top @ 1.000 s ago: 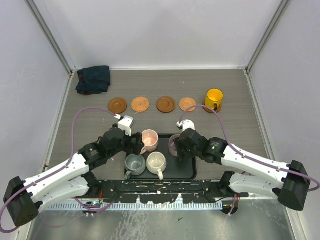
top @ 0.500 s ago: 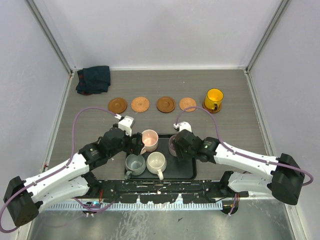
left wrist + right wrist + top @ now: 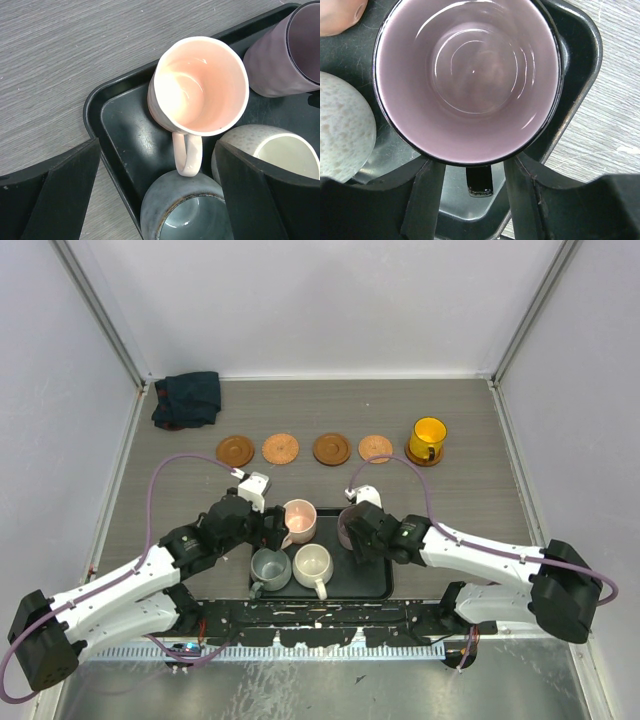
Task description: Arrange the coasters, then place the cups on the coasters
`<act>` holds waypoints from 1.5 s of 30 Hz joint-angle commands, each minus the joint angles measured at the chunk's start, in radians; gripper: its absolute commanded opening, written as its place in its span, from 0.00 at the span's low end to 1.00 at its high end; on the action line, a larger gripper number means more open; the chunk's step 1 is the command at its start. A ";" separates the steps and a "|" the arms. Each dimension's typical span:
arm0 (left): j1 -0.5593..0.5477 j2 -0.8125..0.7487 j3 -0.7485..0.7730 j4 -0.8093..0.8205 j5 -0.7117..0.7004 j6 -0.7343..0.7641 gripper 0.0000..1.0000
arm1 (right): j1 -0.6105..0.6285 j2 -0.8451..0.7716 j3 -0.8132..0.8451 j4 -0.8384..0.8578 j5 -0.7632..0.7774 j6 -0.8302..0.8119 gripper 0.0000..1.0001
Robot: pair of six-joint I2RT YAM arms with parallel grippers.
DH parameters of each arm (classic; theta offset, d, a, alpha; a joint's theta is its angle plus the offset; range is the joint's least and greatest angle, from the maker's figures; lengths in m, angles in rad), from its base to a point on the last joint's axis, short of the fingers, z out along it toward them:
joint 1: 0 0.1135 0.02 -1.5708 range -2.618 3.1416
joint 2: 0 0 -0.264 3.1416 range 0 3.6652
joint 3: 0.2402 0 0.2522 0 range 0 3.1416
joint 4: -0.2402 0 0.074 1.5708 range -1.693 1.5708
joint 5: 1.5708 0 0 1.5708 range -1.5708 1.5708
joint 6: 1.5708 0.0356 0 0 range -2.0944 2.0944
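Left jaws stand wide apart and hold nothing; right jaws are parted too, straddling the handle of the mauve cup (image 3: 348,526) with no grip that I can see.

From above, four coasters (image 3: 281,449) lie bare in a row across the far part of the table (image 3: 470,500). At the right end of that row the yellow cup (image 3: 428,437) sits on the fifth coaster (image 3: 414,456). A dark cloth (image 3: 187,398) is bunched in the far left corner. Near my bases the black tray (image 3: 375,585) carries the other four cups: pink cup (image 3: 299,521) and mauve cup at the back, grey-green cup (image 3: 270,566) and cream cup (image 3: 313,563) at the front. My left jaws sit just beside the pink cup, my right jaws against the mauve one.

Through my left wrist, both fingers (image 3: 55,200) frame the bottom of the view, well apart, with the pink cup upright between and beyond them. Its handle (image 3: 188,155) points back toward me and ends just above the grey-green cup's rim.

Through my right wrist I look straight down into the mauve cup, upright in the tray's corner. Its dark handle (image 3: 479,182) shows below the rim, and my fingers (image 3: 422,200) flank it — a gap shows on each side. The cream cup's speckled wall is at the left edge.
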 commanded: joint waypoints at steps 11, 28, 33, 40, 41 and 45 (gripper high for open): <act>-0.003 -0.005 0.009 0.056 -0.022 0.010 0.98 | 0.003 0.032 -0.019 0.064 0.051 0.025 0.49; -0.003 -0.004 0.002 0.066 -0.022 0.000 0.98 | 0.003 0.034 -0.018 0.065 0.027 0.007 0.10; -0.003 -0.003 -0.001 0.066 -0.022 -0.002 0.98 | 0.003 0.036 -0.014 0.064 0.017 -0.007 0.01; -0.003 -0.013 -0.006 0.068 -0.027 -0.006 0.98 | 0.003 0.011 -0.010 0.078 0.003 -0.028 0.01; -0.003 -0.016 -0.005 0.068 -0.029 -0.006 0.98 | 0.003 0.007 -0.007 0.080 0.000 -0.032 0.01; -0.003 -0.031 -0.008 0.066 -0.034 -0.005 0.98 | 0.003 -0.011 0.013 0.072 0.001 -0.043 0.01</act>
